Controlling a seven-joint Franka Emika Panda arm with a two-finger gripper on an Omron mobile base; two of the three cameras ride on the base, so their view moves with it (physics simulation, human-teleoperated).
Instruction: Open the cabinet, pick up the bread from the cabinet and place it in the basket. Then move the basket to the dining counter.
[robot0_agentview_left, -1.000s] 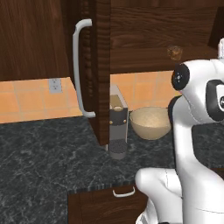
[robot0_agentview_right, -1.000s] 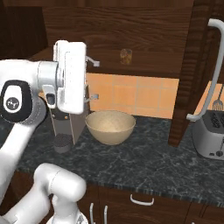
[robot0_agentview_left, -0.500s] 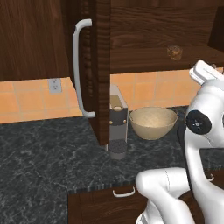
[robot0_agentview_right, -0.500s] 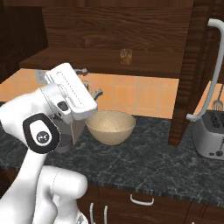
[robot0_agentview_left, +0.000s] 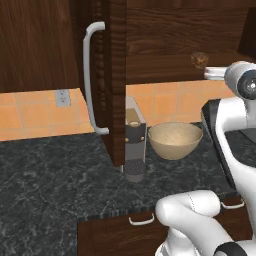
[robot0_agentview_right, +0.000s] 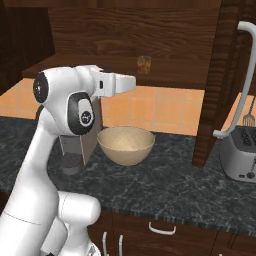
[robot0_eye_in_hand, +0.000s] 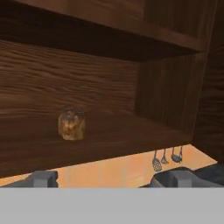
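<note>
The cabinet (robot0_agentview_left: 117, 75) stands open, its doors swung out, with a bare dark shelf (robot0_eye_in_hand: 113, 135) inside. On that shelf sits the bread (robot0_eye_in_hand: 71, 124), a small brown lump, also seen as the bread (robot0_agentview_left: 199, 60) and the bread (robot0_agentview_right: 144, 64). My gripper (robot0_eye_in_hand: 107, 179) is open with nothing between its tips, level with the shelf's front edge and a short way from the bread. The gripper (robot0_agentview_right: 131, 82) points at the shelf from the left; the gripper (robot0_agentview_left: 207, 74) sits just below the bread. The tan basket (robot0_agentview_left: 175, 140), (robot0_agentview_right: 126, 145) rests on the black counter below. The dining counter is out of view.
A coffee machine (robot0_agentview_left: 134, 145), (robot0_agentview_right: 75, 150) stands left of the basket, tight against the left door's edge. A toaster (robot0_agentview_right: 240, 155) sits right of the right door (robot0_agentview_right: 225, 75). Utensils (robot0_eye_in_hand: 164, 159) hang on the orange tiles. Drawers (robot0_agentview_left: 142, 220) lie under the black granite counter (robot0_agentview_left: 50, 175).
The arm has swung up and the hand has rolled from upright, one finger above the other, to flat. The jaws have stayed wide. The bread, the basket and the doors have not moved.
</note>
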